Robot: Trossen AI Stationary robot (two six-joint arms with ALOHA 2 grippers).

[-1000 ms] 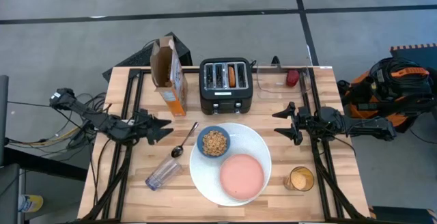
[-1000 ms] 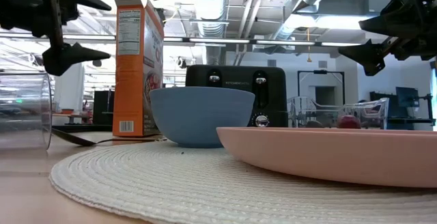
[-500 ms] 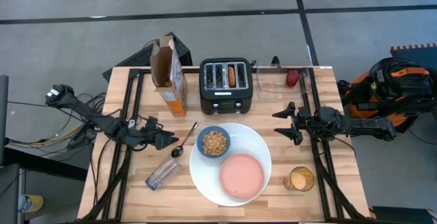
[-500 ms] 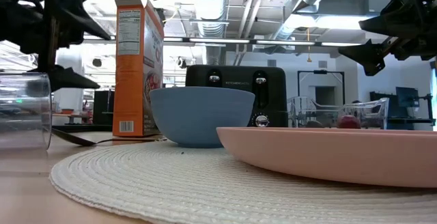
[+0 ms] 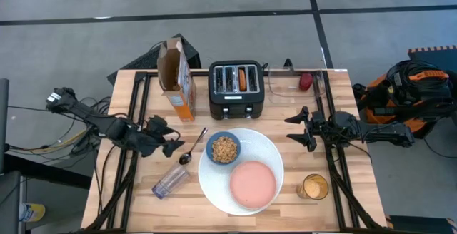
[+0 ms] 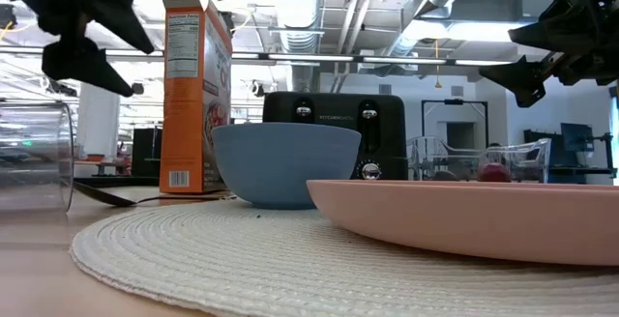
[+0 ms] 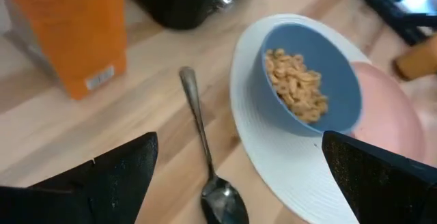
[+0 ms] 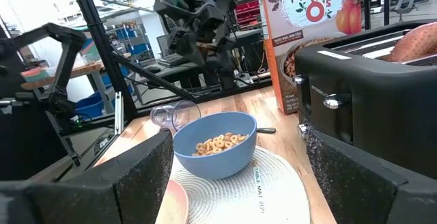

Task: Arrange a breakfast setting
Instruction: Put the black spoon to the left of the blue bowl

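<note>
Metal spoon (image 5: 192, 147) lies flat on the wooden bench (image 5: 136, 191), bowl end just beside the left tool (image 5: 171, 149), whose fingers are spread apart above it; handle points toward the black toaster, past the small blue bowl (image 5: 223, 148) w/ cereal on the big white round table mat. Risk, imo: thin flat spoon slips out of the pinch, or a skewed descent shoves it into the clear purplish tumbler (image 5: 170, 182) lying nearby on its side. Right tool (image 5: 303, 128) waits apart, fingers also spread.

Blue bowl (image 5: 223, 148), pink saucer (image 5: 253, 184), white table mat, orange cereal box (image 5: 176, 78), black toaster (image 5: 236, 89).

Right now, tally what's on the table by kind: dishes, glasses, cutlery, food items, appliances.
Dishes: 2 (blue bowl, pink saucer)
Glasses: 2 (clear tumbler lying on its side, amber glass)
Cutlery: 1 (spoon)
Food items: 3 (cereal box, bread in the toaster, red fruit)
Appliances: 1 (black toaster)
Total: 9
</note>
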